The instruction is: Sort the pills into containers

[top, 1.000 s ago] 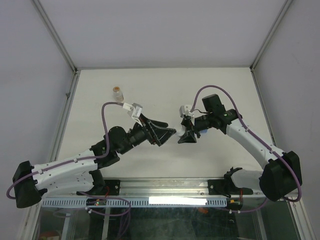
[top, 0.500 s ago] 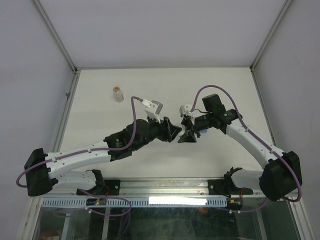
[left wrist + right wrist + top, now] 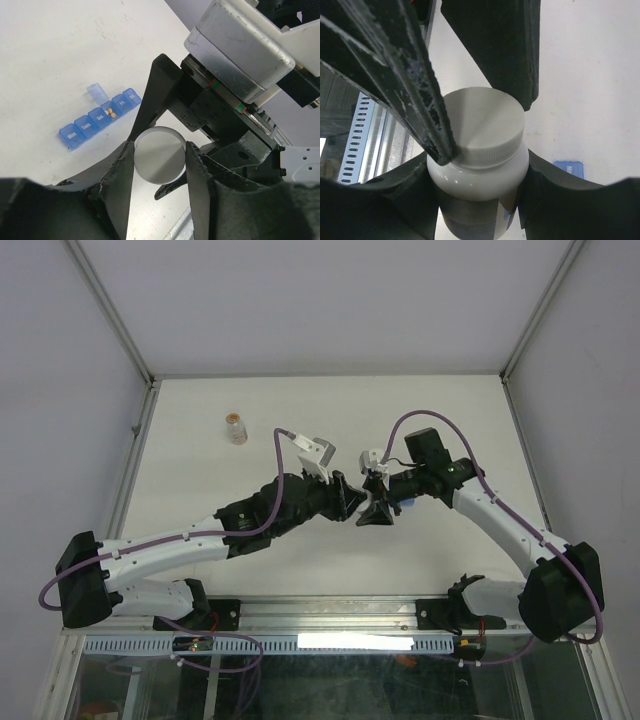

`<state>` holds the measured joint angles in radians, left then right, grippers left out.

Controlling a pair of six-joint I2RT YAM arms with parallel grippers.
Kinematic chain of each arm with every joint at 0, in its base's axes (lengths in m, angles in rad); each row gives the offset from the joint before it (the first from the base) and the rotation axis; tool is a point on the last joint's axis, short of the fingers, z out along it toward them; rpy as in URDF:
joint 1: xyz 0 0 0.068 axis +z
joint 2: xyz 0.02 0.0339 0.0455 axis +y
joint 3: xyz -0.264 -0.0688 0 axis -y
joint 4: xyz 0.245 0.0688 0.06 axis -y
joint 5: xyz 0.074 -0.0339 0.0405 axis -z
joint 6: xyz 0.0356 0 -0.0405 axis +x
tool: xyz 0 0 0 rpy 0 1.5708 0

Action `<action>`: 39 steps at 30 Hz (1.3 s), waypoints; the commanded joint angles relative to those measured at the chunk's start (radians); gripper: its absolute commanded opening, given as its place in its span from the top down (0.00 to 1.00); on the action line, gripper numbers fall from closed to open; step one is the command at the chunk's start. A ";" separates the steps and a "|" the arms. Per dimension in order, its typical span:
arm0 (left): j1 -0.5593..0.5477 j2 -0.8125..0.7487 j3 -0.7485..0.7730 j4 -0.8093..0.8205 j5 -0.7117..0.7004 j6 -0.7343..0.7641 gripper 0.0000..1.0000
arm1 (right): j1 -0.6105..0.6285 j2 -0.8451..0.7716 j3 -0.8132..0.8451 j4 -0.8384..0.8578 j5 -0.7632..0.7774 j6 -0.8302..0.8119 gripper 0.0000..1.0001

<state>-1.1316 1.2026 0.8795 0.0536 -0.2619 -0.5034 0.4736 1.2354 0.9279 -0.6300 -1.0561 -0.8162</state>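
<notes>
A white pill bottle with a ribbed white cap is held above the table, with my right gripper shut on its body. My left gripper meets it from the left, both fingers pressed against the cap. In the top view the two grippers touch nose to nose at mid-table. The blue containers strip lies on the table beyond; one lid stands open over a compartment with small orange pills. A corner of the strip shows past the bottle.
A small clear bottle with tan-orange contents stands at the back left of the table. The metal frame rail runs along the near edge by the arm bases.
My left arm has swung right to the bottle and its jaws have closed in round the cap. The right arm and the bottle have stayed still.
</notes>
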 commanded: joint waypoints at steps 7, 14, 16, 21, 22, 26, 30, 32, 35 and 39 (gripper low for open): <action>-0.008 0.001 0.036 0.003 0.070 0.030 0.69 | 0.001 -0.016 0.049 0.036 -0.019 0.003 1.00; 0.000 -0.030 -0.070 0.155 0.325 0.304 0.69 | 0.000 -0.021 0.050 0.034 -0.026 0.001 1.00; 0.010 -0.038 -0.117 0.189 0.450 0.514 0.73 | 0.001 -0.023 0.049 0.032 -0.033 -0.002 1.00; 0.098 -0.047 -0.170 0.143 0.832 0.921 0.71 | 0.001 -0.025 0.049 0.031 -0.035 -0.002 1.00; 0.153 -0.043 -0.168 0.141 0.898 0.943 0.71 | 0.002 -0.024 0.048 0.031 -0.035 -0.002 1.00; 0.278 0.003 -0.123 0.190 1.060 0.929 0.64 | 0.001 -0.023 0.049 0.029 -0.036 -0.004 1.00; 0.287 0.017 -0.122 0.339 1.020 0.799 0.24 | 0.001 -0.022 0.049 0.028 -0.037 -0.007 1.00; 0.287 -0.014 -0.168 0.446 0.962 0.726 0.10 | 0.002 -0.024 0.049 0.026 -0.038 -0.009 1.00; 0.287 -0.094 -0.254 0.581 0.858 0.629 0.01 | 0.001 -0.024 0.050 0.024 -0.038 -0.010 1.00; 0.288 -0.199 -0.338 0.615 0.726 0.478 0.01 | 0.002 -0.019 0.049 0.024 -0.038 -0.012 1.00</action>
<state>-0.8490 1.1137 0.5949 0.5018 0.5961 0.1474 0.4759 1.2354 0.9283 -0.6403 -1.0630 -0.8318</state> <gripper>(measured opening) 0.990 0.545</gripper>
